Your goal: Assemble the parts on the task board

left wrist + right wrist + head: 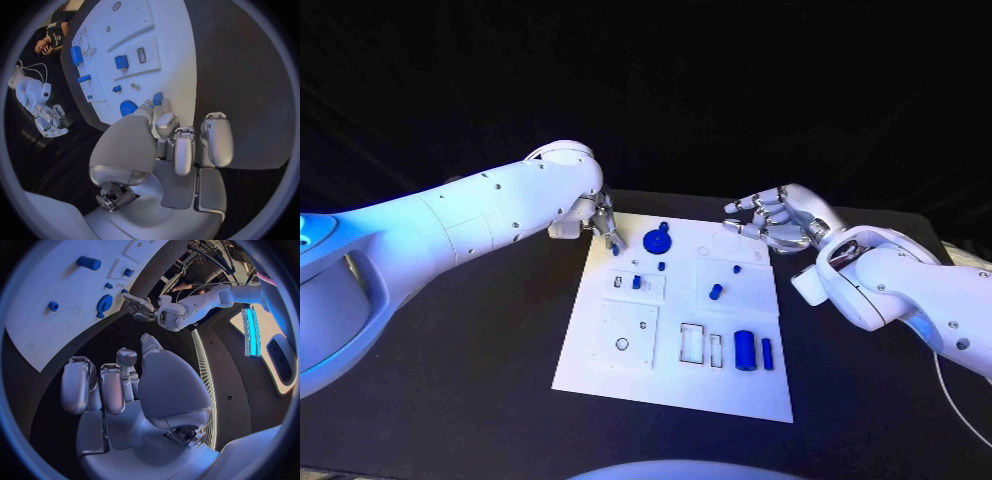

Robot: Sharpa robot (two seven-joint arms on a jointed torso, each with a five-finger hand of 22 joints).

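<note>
The white task board point(678, 375) lies in the middle of the table. My left hand point(599, 220) is at the board's far left corner, its fingertips pinching a small blue part point(616, 247), which the left wrist view shows at the fingertips point(157, 98). Just right of it lies a blue gear point(656, 240). More blue parts sit on the board: a square block point(636, 282), a short cylinder point(715, 292), a small peg point(736, 268), and a large block point(746, 350) beside a thin bar point(766, 352). My right hand point(776, 220) hovers at the board's far right corner, fingers apart, holding nothing.
The black table point(473, 400) surrounds the board on all sides. The near part of the board has raised white plates with empty slots point(692, 342) and a small ring hole point(622, 344). Both forearms reach in along the board's sides.
</note>
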